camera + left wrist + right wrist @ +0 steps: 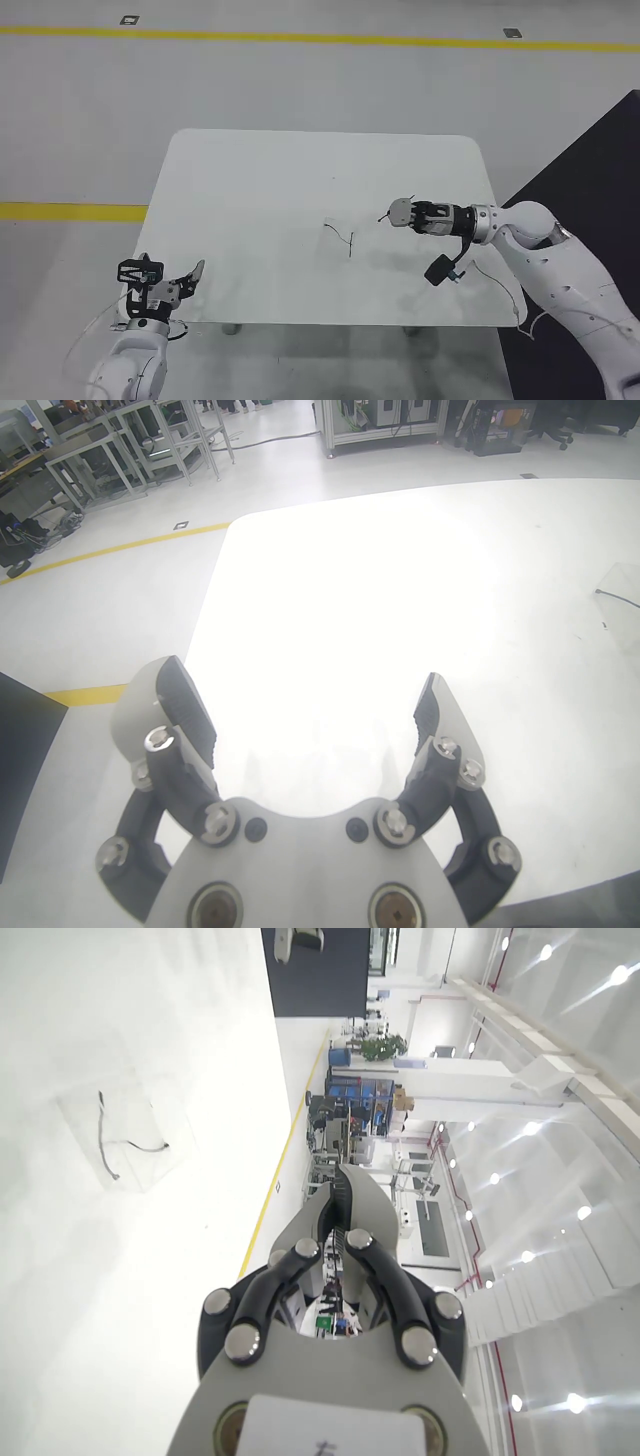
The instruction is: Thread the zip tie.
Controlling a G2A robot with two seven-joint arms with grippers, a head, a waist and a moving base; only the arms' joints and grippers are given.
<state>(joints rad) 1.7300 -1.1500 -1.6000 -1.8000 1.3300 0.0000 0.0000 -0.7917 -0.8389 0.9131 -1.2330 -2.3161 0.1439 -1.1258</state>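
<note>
Found the zip tie point(351, 246) lying flat as a thin dark strand near the middle of the worktop point(300, 170), slightly toward the near edge, with a second dark strand point(332, 227) just left of it, both within the outline of a clear see-through piece point(80, 1113), sheet or tray impossible to tell. Noted the right claw point(398, 212) near them on the right, fingers pressed together, a dark sliver at its tip too small to make out. Saw the left claw point(301, 667) well apart at the near left corner, spread wide and holding nothing.
</note>
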